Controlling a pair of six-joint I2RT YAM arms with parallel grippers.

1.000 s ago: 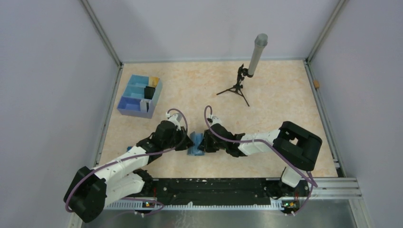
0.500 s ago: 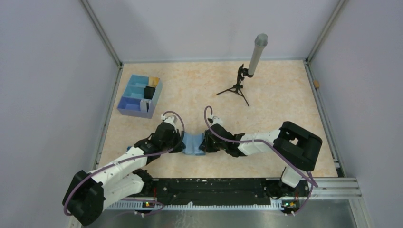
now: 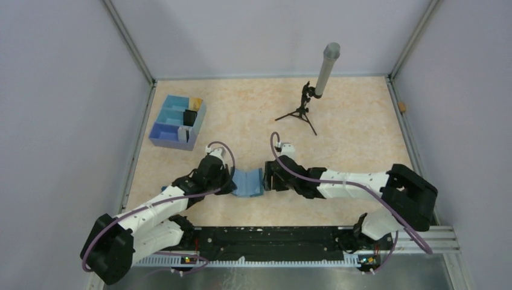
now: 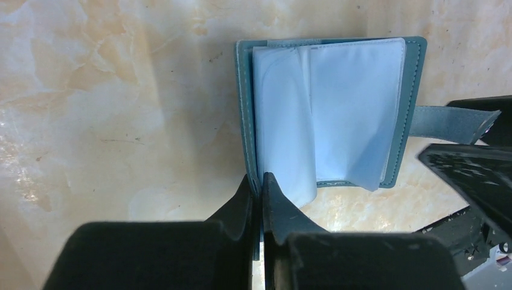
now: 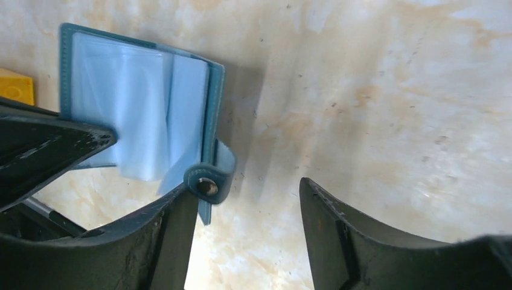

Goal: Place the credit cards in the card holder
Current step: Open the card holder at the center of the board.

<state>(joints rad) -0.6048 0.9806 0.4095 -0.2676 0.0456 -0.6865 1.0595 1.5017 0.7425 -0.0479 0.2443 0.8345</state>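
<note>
The teal card holder [image 3: 247,182] lies open on the table between both arms, its pale blue sleeves [image 4: 356,96] facing up. My left gripper [image 4: 259,181] is shut on the near edge of its left cover, seen from above at the holder's left side [image 3: 228,183]. My right gripper [image 5: 247,187] stands open just right of the holder [image 5: 133,96], with only bare table between its fingers. The clasp strap [image 5: 208,181] touches its left finger. Gold [image 3: 195,103], black [image 3: 189,117] and pale [image 3: 183,133] credit cards stand in the blue tray.
The blue partitioned tray [image 3: 163,130] sits at the far left by the wall. A small tripod [image 3: 300,113] with a grey cylinder [image 3: 329,66] stands at the back. A yellow block [image 5: 15,87] peeks out beyond the holder's left side.
The right gripper opened, let go of the holder's right side and drew back to the right. The left gripper closed on the left cover, and the holder now lies spread open.
</note>
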